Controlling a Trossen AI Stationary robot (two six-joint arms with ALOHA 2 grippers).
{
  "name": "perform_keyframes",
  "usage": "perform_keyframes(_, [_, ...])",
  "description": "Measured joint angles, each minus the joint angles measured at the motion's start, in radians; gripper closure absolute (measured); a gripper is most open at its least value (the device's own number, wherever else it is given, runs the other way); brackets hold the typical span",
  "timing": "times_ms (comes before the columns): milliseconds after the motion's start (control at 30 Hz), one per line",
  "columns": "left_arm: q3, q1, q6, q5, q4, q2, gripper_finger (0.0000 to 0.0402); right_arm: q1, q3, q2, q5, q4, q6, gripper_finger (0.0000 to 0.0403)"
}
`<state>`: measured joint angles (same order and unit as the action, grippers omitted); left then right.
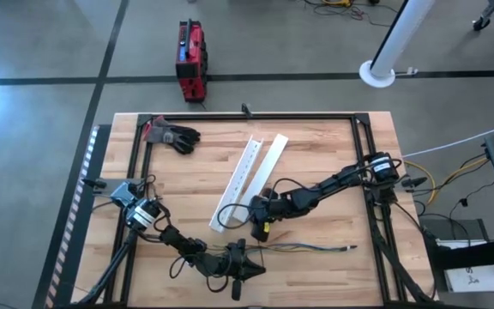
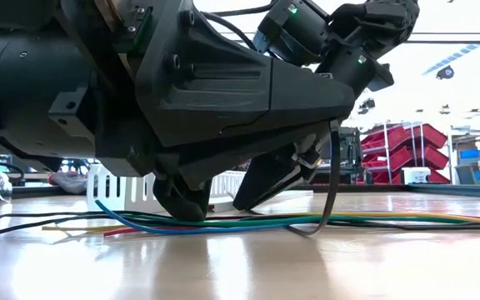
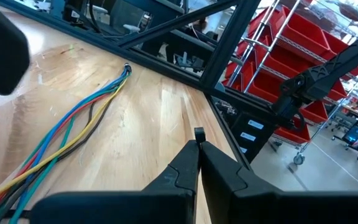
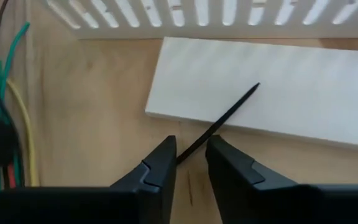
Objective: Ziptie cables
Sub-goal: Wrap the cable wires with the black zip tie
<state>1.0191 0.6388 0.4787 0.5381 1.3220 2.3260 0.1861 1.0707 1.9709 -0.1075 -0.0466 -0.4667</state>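
Several thin cables (image 1: 309,249), blue, green, yellow, red and dark, lie side by side on the wooden table near its front edge (image 2: 248,223) (image 3: 73,127). My left gripper (image 1: 238,266) (image 3: 197,146) is shut, low beside their left part. A small dark nub (image 3: 199,132) shows at its tips. My right gripper (image 1: 261,225) (image 4: 191,149) hovers just behind the cables, over the near end of a white flat strip (image 4: 272,87). It is partly open around a thin black zip tie (image 4: 225,118) (image 2: 333,175). My left gripper: the dark nub sits right at its shut fingertips, but I cannot tell whether it is held, nor whether the fingers touch the cables. My right gripper has the zip tie between its two parted fingers (image 4: 166,158) at one end. The free end (image 4: 255,86) reaches out over the white strip. In the low view the tie hangs in a slack curve, its lower end (image 2: 302,231) on the cables.
Two long white strips, one slotted and one plain, lie slanting at the table's middle. A black and red glove (image 1: 171,135) rests at the far left. A dark metal frame (image 1: 256,116) runs around the table. Bare wood lies right of the cables.
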Motion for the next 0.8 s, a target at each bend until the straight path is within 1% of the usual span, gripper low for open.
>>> perform_keyframes(100, [0.0, 0.0, 0.0, 0.0, 0.0, 0.0, 0.0401, -0.012, -0.004, 0.0, 0.05, -0.019, 0.02, 0.0308])
perform_keyframes(233, [0.0, 0.0, 0.001, 0.0, 0.0, 0.0, 0.0401, -0.036, -0.026, -0.002, 0.073, -0.063, 0.022, 0.0285])
perform_keyframes(367, [0.0, 0.0, 0.001, 0.0, 0.0, 0.0, 0.0401, -0.066, -0.072, -0.003, 0.149, -0.163, 0.022, 0.028])
perform_keyframes(433, [0.0, 0.0, 0.001, 0.0, 0.0, 0.0, 0.0401, -0.073, -0.092, -0.004, 0.167, -0.197, 0.022, 0.0287])
perform_keyframes(533, [0.0, 0.0, 0.001, 0.0, 0.0, 0.0, 0.0401, -0.076, -0.111, -0.005, 0.168, -0.225, 0.017, 0.0309])
perform_keyframes(800, [0.0, -0.001, 0.001, 0.001, 0.001, 0.0, 0.0401, -0.077, -0.114, -0.005, 0.181, -0.228, 0.036, 0.0393])
